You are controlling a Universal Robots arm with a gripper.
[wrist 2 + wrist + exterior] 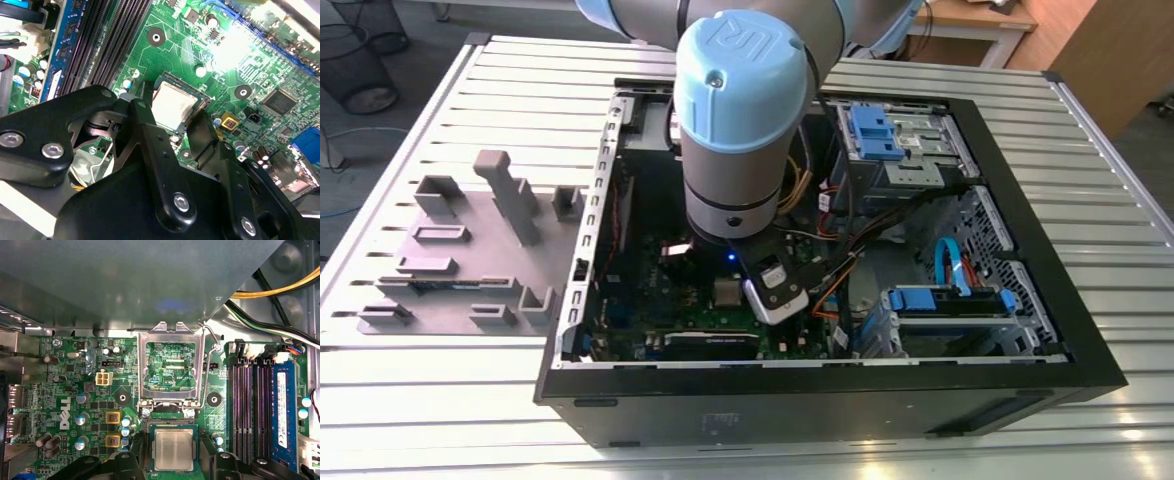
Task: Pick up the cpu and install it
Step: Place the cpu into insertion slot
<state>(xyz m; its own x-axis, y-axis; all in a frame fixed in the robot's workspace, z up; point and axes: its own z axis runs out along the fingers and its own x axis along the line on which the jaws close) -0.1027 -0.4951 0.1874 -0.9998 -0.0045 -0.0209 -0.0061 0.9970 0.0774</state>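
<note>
Black fingers [150, 140] are spread wide, straddling the small flat silvery square cpu [172, 102] with a gap each side, gripping nothing. Chip lies in the dark socket frame [172, 427] on the green motherboard [65, 390], shiny load plate [141, 370] flipped open beside it. In the exterior view that's mid-frame, inside the black case [787, 425]. My worry: fingers clipping the chip crooked, bending socket pins.

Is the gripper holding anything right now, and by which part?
Nothing, it seems. The cpu lies flat in the socket; the gripper straddles it open, with socket frame showing between each finger and the cpu's edge.
</note>
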